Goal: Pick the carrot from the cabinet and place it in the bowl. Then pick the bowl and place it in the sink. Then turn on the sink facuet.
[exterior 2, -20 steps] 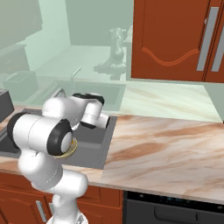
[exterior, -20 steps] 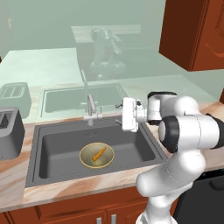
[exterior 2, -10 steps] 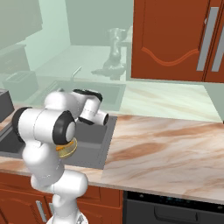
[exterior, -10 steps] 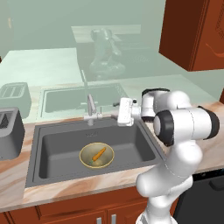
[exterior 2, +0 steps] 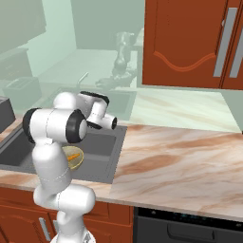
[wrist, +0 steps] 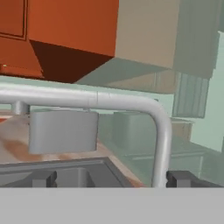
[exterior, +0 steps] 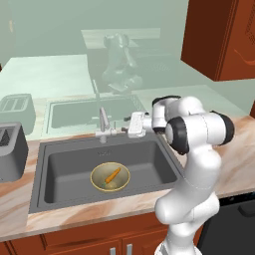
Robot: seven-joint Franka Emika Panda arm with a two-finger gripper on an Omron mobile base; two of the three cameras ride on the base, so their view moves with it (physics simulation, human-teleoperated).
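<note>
The olive-gold bowl sits on the floor of the dark grey sink, and the orange carrot lies inside it. Bowl and carrot peek out beside my arm in the right base view. The silver sink faucet stands at the back rim. My gripper is level with it, just to its right, and holds nothing. In the hand view the faucet's tube runs across and bends down close to the right fingertip; the gripper is open. The reddish-brown cabinet hangs on the wall.
A dark toaster stands on the counter left of the sink. Marble counter stretches to the right of the basin, with a dark appliance front below it. Low wooden doors run under the sink.
My hand has moved left along the back rim of the sink, closer to the faucet. The bowl and the carrot have stayed where they were.
</note>
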